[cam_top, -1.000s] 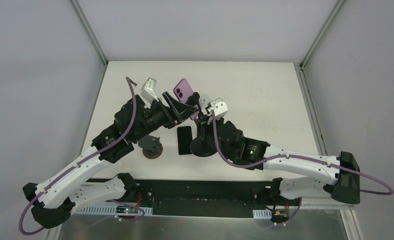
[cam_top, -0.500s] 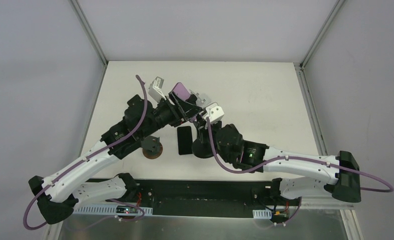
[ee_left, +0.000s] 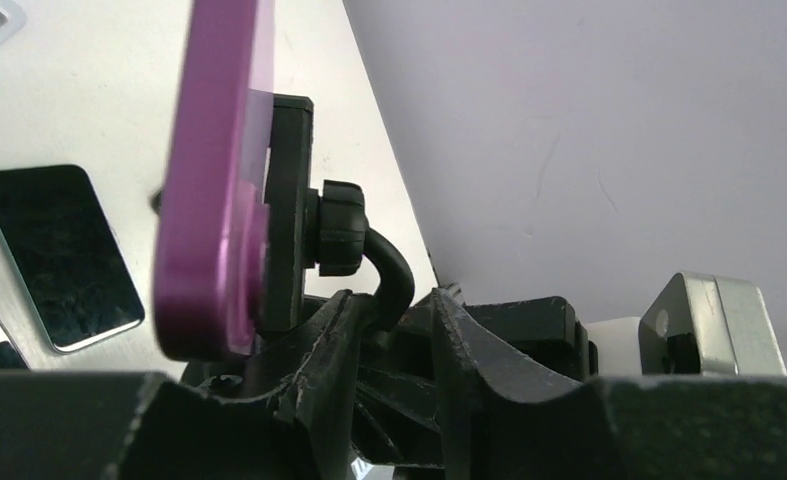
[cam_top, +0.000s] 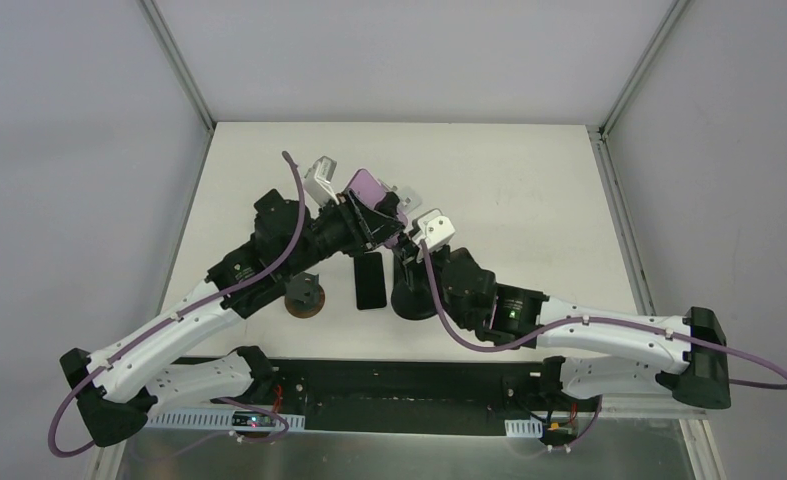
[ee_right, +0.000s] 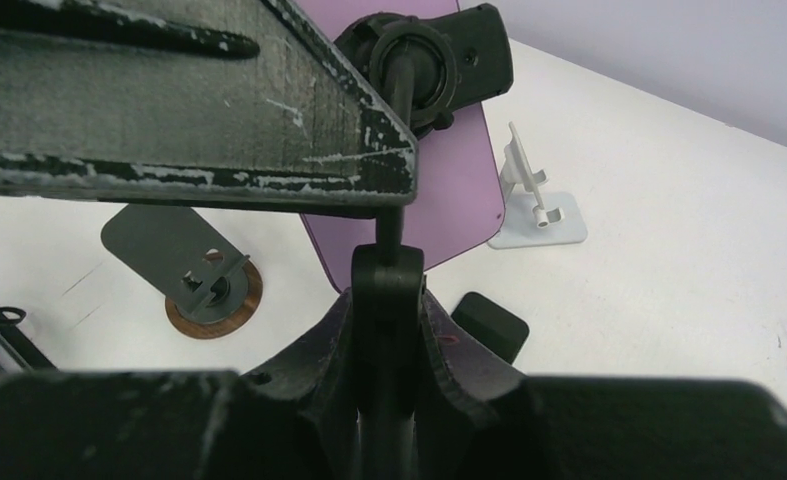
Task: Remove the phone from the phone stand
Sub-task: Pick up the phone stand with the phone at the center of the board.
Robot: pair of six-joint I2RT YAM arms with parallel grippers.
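Observation:
A purple phone [cam_top: 365,187] sits tilted in the clamp of a black phone stand [cam_top: 414,300] near the table's middle. In the left wrist view the phone [ee_left: 214,200] is edge-on, held by the stand's clamp [ee_left: 289,200]. It lies outside my left gripper [ee_left: 394,295], to the left of the left finger. That gripper [cam_top: 372,218] is open by a narrow gap, with the stand's curved neck at its fingertips. My right gripper [ee_right: 387,295] is shut on the stand's upright post, below the phone [ee_right: 449,200].
A black phone [cam_top: 370,280] lies flat on the table beside the stand's base. A grey stand on a round brown base [cam_top: 304,295] is to its left. A small white stand [ee_right: 534,205] sits behind the purple phone. The two arms crowd together.
My left gripper has moved right, up against the phone and stand, and its jaws have narrowed. The right gripper keeps its hold; the stand's base has shifted slightly right.

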